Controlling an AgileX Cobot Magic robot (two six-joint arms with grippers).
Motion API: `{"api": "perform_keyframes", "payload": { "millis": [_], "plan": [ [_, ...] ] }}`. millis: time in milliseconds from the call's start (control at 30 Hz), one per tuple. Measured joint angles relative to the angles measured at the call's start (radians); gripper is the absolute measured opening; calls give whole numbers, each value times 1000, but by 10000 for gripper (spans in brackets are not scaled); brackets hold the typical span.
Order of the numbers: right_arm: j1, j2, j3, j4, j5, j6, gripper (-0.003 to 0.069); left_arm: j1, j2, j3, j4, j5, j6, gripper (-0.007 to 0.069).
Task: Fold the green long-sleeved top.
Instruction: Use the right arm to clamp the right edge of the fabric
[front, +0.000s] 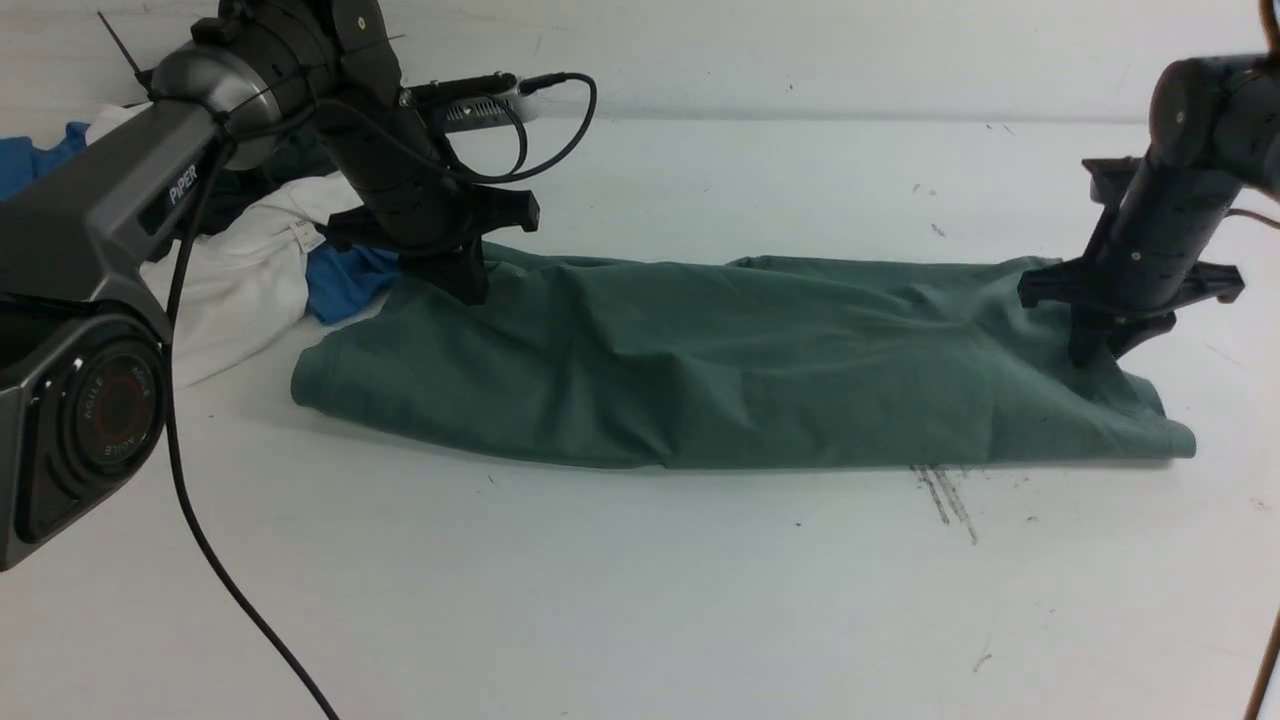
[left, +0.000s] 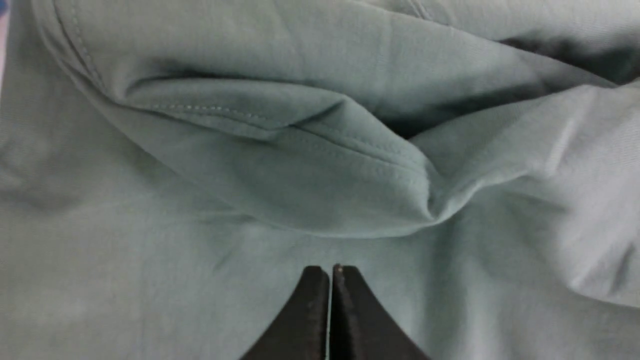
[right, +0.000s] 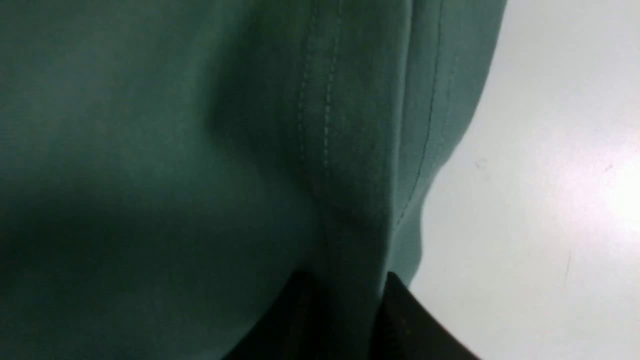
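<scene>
Green long-sleeved top lies on the white desk, folded into a long band running L to R across the middle. It has soft wrinkles, and the near edge is a smooth rounded fold. L fingers point down at the band's far L corner, hovering above the cloth. In the L wrist view these fingers are pressed together, w/ only a hairline btwn the tips. They hover over the cloth next to a puckered fold w/ a stitched hem. No cloth is nipped btwn them. R fingers come down on the band's far R end, where the cloth rises a bit toward them. R wrist view shows a double-stitched hem strip running btwn the two fingers, but they're opening, not clamped on the top, w/ bare desk alongside. Past the band's L end, partly behind the L arm, sits a heap of other clothes. A white garment is there, & a blue garment lies right against the top's far L edge. More blue cloth shows at the picture's L edge. A black cable hangs from the L arm & crosses the near desk. Dark scuff marks sit on the desk just in front of the band's R part.
</scene>
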Motion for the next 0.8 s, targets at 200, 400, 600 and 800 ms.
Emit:
{"api": "perform_keyframes", "payload": {
  "millis": [200,400,600,800],
  "plan": [
    [0,-34,-5,5,0,-7,300,0,0,0,0,0,2,-4],
    [0,-34,-10,5,0,-27,290,0,0,0,0,0,3,-4],
    [0,-9,-10,-4,0,-52,80,0,0,0,0,0,3,-4],
    [0,-35,-10,-47,0,-52,-2,0,0,0,0,0,3,-4]
  ]
}}
